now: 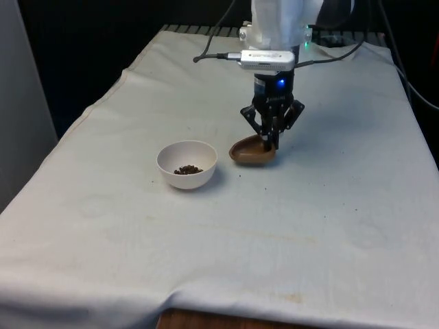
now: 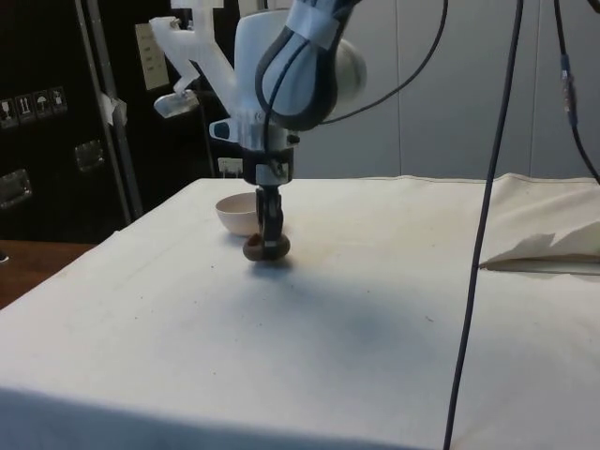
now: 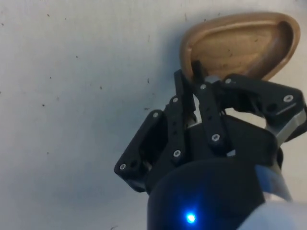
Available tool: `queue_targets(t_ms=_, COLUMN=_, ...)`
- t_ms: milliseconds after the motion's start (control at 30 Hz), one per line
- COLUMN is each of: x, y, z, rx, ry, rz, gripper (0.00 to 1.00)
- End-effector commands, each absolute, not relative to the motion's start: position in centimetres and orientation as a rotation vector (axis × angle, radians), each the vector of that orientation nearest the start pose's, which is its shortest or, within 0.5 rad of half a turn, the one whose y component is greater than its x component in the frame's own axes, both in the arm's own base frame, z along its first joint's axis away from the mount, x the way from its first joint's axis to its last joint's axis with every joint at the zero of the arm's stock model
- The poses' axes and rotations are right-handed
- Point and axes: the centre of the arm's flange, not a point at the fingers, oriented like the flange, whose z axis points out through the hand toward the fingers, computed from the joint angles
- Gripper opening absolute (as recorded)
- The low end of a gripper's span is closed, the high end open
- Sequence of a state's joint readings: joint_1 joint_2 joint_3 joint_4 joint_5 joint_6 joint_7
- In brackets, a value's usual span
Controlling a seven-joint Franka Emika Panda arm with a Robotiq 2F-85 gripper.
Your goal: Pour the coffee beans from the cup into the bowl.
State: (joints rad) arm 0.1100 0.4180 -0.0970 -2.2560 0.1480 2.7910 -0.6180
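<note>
In the front view, the hand (image 1: 269,142) points down and pinches the rim of the brown cup (image 1: 251,151), just beside the white bowl (image 1: 186,164) holding coffee beans (image 1: 187,169). In the side view, the cup (image 2: 265,247) seems to rest on the bench (image 2: 328,328). In the wrist view, the cup (image 3: 240,45) looks empty.

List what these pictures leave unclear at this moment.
- Bowl, side view: the arm and gripper hide its near part; the beans inside lie below its rim.
- Cup, wrist view: the fingers cover the rim they grip.
- Cup, side view: too small to tell if beans remain.
</note>
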Motion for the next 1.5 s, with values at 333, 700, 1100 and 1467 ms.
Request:
queue_targets(t_ms=333, x=54.3, y=0.2, z=18.1, rx=-3.104, ry=-0.789, rz=-0.272, gripper=0.01)
queue_targets(t_ms=700, x=54.0, y=1.1, z=18.1, rx=-3.118, ry=-0.812, rz=-0.303, gripper=0.01)
queue_targets(t_ms=1100, x=53.9, y=1.9, z=17.7, rx=-3.114, ry=-0.825, rz=-0.298, gripper=0.01)
queue_targets(t_ms=1467, x=53.8, y=1.9, z=17.8, rx=-3.112, ry=-0.826, rz=-0.301, gripper=0.56)
